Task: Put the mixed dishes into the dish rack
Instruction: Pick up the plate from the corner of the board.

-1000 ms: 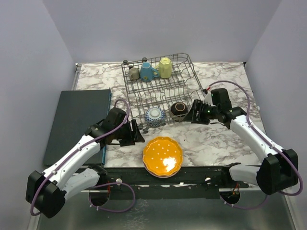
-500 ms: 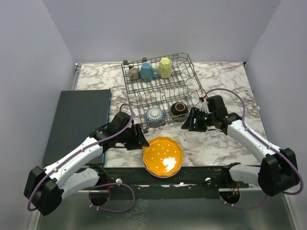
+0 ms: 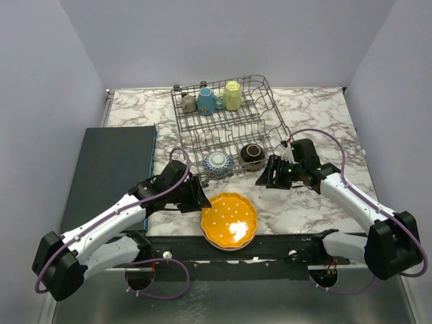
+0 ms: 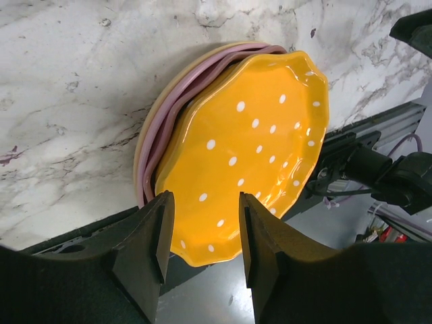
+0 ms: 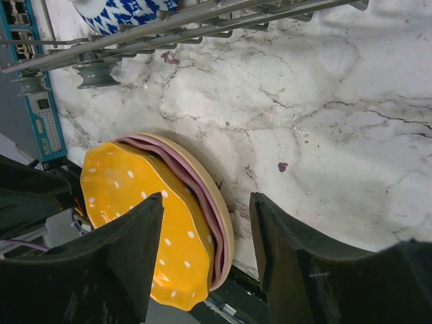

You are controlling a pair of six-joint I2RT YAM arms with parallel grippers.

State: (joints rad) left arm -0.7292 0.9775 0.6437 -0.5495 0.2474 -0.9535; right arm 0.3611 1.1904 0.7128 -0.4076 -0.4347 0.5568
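My left claw (image 4: 204, 199) stands apart, the rim of the orange dotted plate (image 4: 250, 142) showing between its fingers. That plate tops the pink plates (image 4: 165, 108) at the table's (image 4: 67, 101) near edge. My right claw (image 5: 206, 199) is apart too, over the table between that stack and the dish rack (image 3: 226, 125).

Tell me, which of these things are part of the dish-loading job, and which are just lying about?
Part of the job:
- orange dotted plate
- pink plates stacked under it
- dish rack
- grey mug, blue mug and yellow mug, already in the rack
- blue-patterned bowl and brown bowl, also in the rack

Just lying about:
- dark mat
- marble tabletop
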